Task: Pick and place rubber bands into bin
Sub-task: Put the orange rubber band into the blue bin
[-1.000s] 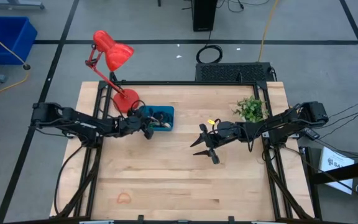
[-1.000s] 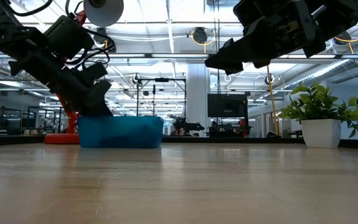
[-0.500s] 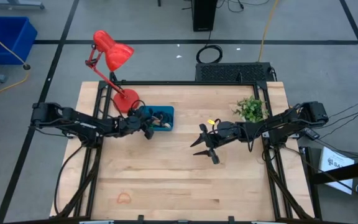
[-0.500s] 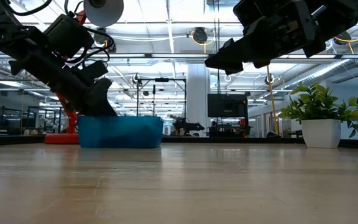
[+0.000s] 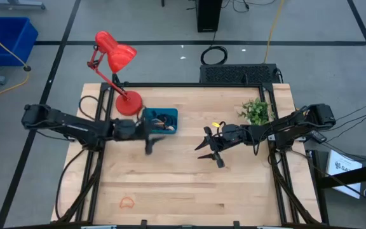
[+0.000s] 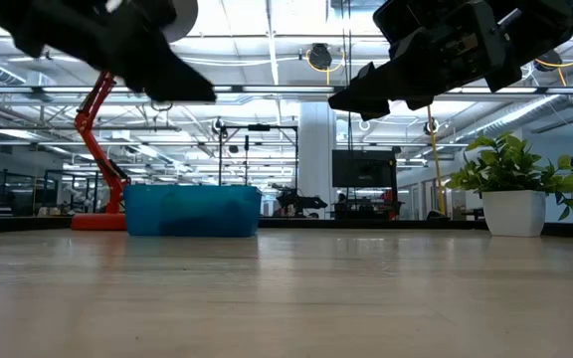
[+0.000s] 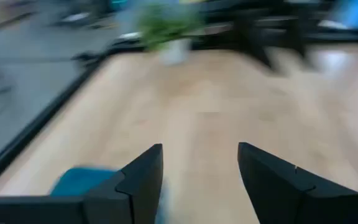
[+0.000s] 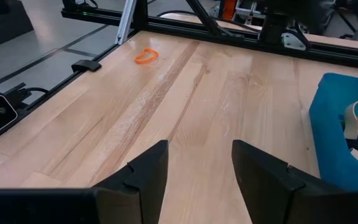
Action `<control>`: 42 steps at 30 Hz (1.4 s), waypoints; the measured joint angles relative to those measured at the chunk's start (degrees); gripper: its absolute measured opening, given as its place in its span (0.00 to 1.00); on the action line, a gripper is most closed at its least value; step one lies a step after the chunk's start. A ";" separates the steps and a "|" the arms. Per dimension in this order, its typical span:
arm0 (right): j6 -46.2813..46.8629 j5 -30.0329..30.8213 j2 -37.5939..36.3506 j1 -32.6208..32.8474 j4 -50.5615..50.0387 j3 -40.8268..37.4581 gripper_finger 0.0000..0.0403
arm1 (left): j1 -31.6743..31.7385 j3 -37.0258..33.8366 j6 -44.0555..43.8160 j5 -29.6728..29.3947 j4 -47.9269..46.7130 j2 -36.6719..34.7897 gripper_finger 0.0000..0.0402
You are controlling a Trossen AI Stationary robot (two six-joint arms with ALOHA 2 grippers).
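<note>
Rubber bands: several lie in the bin, one orange band well apart at the counter edge; left hand and right hand both apart, empty; risk: thin flat loop slips the pinch.

1. From my feed, the table is pale wood planks with a smooth, faintly shiny finish.
2. I see the bin as teal plastic, slightly translucent in the low view.
3. The lamp looks like glossy red metal.
4. My gripper fingers read as matt black plastic.
</note>
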 joint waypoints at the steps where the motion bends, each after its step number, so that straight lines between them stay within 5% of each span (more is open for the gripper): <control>1: 0.02 0.00 0.00 0.00 0.02 0.00 0.43 | -1.93 1.06 1.42 1.15 -2.21 -0.76 0.54; 10: -0.57 0.02 0.00 0.00 0.02 0.00 0.43 | -26.09 9.98 -2.92 3.51 -30.27 0.15 0.58; 14: -0.57 0.02 0.00 0.00 0.02 0.01 0.43 | -37.57 11.86 -8.12 0.46 -31.87 3.63 0.57; 20: -0.57 0.02 0.00 0.00 0.04 0.00 0.43 | -47.78 13.16 -27.41 -5.05 -31.95 10.35 0.56; 30: -0.46 0.02 0.00 0.00 1.19 0.00 0.43 | -51.48 19.98 -42.11 2.12 -45.35 24.33 0.56; 42: -0.37 0.02 0.00 0.00 1.97 0.01 0.43 | -52.25 22.20 -48.20 9.85 -45.98 31.53 0.56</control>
